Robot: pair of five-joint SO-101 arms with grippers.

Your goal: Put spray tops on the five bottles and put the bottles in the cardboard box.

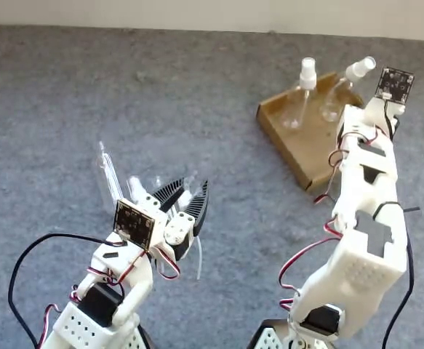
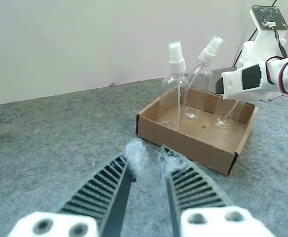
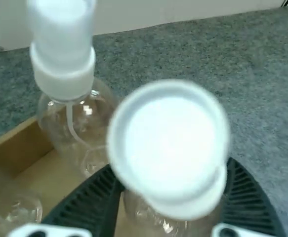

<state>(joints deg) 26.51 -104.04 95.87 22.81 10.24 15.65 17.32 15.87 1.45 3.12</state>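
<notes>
Right wrist view: bottle point(image 3: 168, 143) with its spray top on sits between your right gripper's point(image 3: 166, 197) jaws, which are open around it. Its base is down inside the cardboard box point(image 1: 310, 156). Its long axis is tilted, with the top leaning toward the right arm and away from the upright bottle point(image 1: 302, 98) just beside it in the box, which is also capped. The left wrist view suggests a third bottle in the box, but the right arm hides part of it, so you can't count for sure.

The key relation is that the bottle between the open jaws lies straight below your right wrist, base on or near the box floor. The next move is probably to close the jaws, bring the axis upright, then let go. Tipping into the neighbour is the risk.

Your left gripper point(image 1: 186, 202) is shut and empty, with lint on the tips, and is well apart from the box. Clear pieces point(image 1: 110, 174) lie just beside it on the grey table point(image 1: 197, 94), most likely an uncapped bottle and loose top, long axis pointing away from that arm. The left arm is nearer for those.
</notes>
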